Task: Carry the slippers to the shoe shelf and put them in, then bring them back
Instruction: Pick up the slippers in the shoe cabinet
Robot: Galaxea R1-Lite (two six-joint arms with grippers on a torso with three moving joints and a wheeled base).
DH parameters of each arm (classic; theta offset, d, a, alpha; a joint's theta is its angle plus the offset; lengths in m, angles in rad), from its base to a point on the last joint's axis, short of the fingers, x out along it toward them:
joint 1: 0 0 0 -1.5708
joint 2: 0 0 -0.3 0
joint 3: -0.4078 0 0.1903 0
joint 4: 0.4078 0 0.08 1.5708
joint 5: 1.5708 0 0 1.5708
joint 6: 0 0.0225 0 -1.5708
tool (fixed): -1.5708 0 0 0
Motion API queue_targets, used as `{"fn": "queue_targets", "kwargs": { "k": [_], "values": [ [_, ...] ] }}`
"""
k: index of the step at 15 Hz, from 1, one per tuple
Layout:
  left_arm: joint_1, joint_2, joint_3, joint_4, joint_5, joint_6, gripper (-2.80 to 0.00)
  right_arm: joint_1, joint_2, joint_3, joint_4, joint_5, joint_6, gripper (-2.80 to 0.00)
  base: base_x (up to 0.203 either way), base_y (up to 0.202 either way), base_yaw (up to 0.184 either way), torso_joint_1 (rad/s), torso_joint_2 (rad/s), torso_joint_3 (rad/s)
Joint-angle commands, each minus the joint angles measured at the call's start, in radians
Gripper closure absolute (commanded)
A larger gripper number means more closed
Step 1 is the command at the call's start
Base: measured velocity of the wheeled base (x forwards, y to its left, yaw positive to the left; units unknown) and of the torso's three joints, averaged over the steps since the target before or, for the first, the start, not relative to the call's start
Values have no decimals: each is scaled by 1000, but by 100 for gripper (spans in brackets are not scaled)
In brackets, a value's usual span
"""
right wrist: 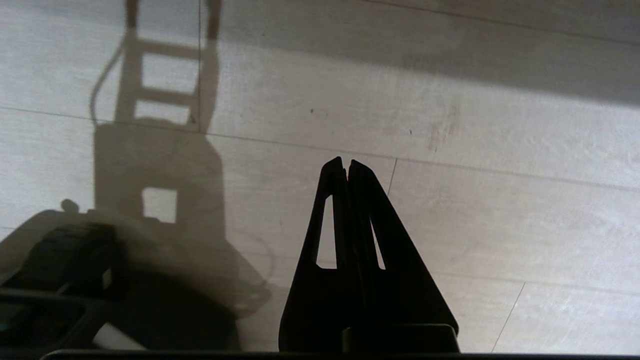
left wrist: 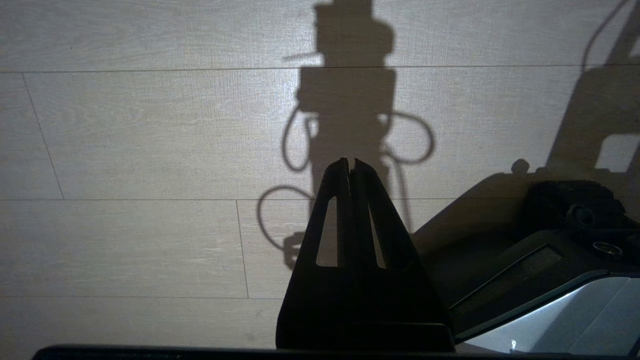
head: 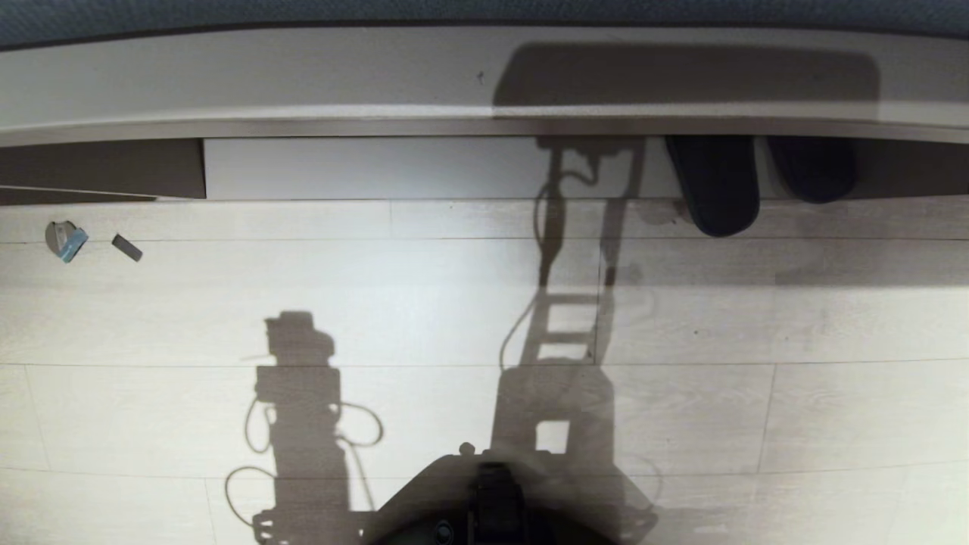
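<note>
Base (head: 492, 499) of the robot fills the bottom centre of the head view, standing on a pale plank floor (head: 424, 303) crossed by the robot's own shadows. Left gripper (left wrist: 350, 162) hangs over bare floor in its wrist view, its black fingers pressed together and holding nothing. Right gripper (right wrist: 345, 162) does the same in its own view, tips together over empty planks. Farther off, at the left edge of the head view, two small bits of debris (head: 66, 241) lie on the floor. At the upper right, the slippers (head: 719, 185) sit side by side, poking out from under the shelf (head: 303, 83); the left one sticks out farther.
</note>
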State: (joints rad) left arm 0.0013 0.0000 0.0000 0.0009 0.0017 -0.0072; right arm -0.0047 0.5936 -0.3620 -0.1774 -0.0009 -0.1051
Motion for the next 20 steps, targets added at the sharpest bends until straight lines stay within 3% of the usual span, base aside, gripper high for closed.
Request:
{"fn": "queue_targets", "kwargs": {
  "k": [1,2,6,9,12,20],
  "values": [
    [0,0,0,-1,0,0,0,0,307,-48,-108,0,-21,0,0,0,0,0,0,0],
    [0,0,0,-1,0,0,0,0,420,-68,-196,1,-34,-280,0,0,0,0,0,0],
    [0,0,0,-1,0,0,0,2,790,-117,-660,27,-87,-280,0,0,0,0,0,0],
    [0,0,0,-1,0,0,0,1,974,-168,-1000,93,-121,-280,0,0,0,0,0,0],
    [0,0,0,-1,0,-2,0,1,1084,-300,-1200,121,-148,-280,0,0,0,0,0,0],
    [0,0,0,-1,1,-4,0,-12,1215,-528,-1241,157,-142,-280,0,0,0,0,0,0]
  ]
}}
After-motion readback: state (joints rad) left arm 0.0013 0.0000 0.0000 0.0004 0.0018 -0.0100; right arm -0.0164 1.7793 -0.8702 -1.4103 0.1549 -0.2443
